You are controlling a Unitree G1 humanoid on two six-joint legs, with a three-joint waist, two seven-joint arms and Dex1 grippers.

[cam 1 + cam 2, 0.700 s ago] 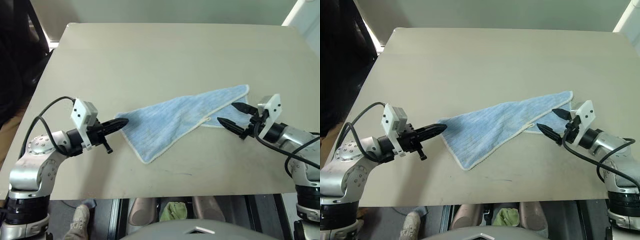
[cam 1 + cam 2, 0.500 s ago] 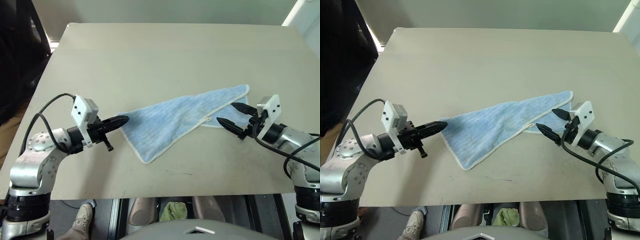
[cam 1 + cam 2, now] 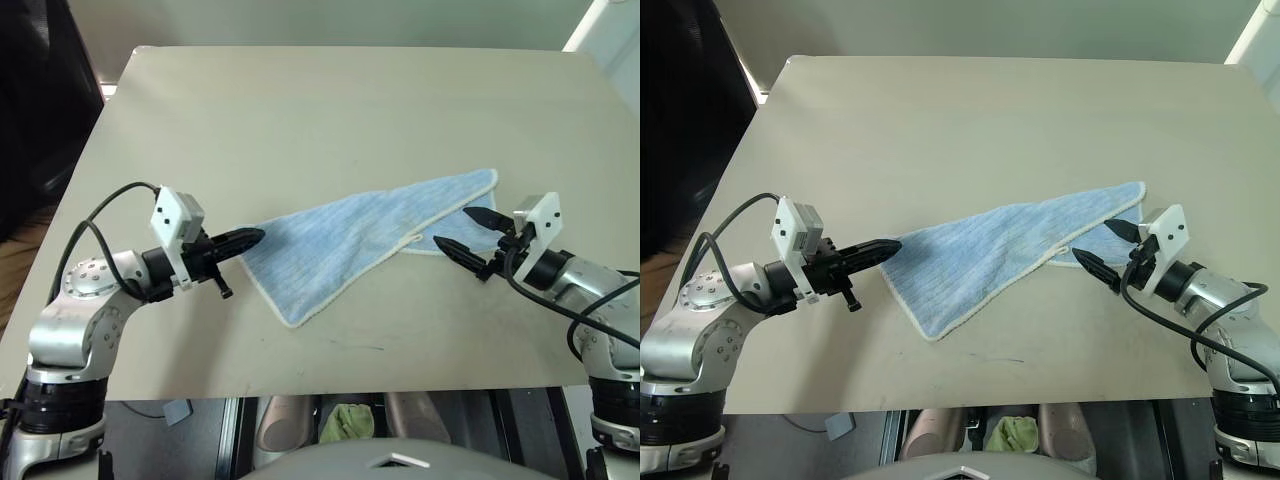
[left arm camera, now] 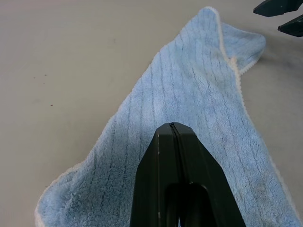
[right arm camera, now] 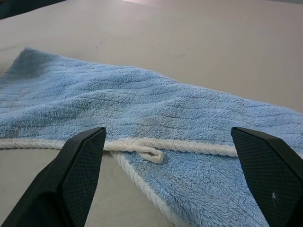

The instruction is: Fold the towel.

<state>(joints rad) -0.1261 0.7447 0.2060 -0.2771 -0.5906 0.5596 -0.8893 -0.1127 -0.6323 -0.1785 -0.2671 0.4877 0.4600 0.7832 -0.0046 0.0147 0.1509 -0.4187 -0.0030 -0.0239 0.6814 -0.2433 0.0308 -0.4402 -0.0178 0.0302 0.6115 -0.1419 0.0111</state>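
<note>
Green cloth scrap (image 3: pixel 346 421): nearest item, at the 6 o'clock edge of the head views, below the table's front edge and off the table.

Table (image 3: pixel 330 110): plain beige top, carrying the towel and with both grippers over it.

Left gripper (image 3: pixel 258 236): at 9 o'clock of the towel, pointing toward 3 o'clock. Its 2 black fingers are pressed fully together, a thin seam between them in the left wrist view (image 4: pixel 173 130). Nothing is pinched in them. The tip sits just over the towel's 9 o'clock corner; contact cannot be judged.

Right gripper (image 3: pixel 456 229): at 3 o'clock of the towel, pointing toward 9 o'clock. Its 2 fingers are spread wide, holding nothing. In the right wrist view the fingers (image 5: pixel 78 165) stand on either side of the towel's hemmed edge, apart from it.

Towel (image 3: pixel 350 240): light blue terry cloth lying flat at the table's centre, slightly toward 5 o'clock. It forms a rough triangle, with a long point reaching toward 2 o'clock, a blunt corner at 9 o'clock and a lower corner at 7 o'clock. A pale hem runs along its near edge.

Tag loop (image 5: pixel 150 153): small white loop on the hem, between the right gripper's spread fingers.

Far table area: bare beige surface toward 12 o'clock.
</note>
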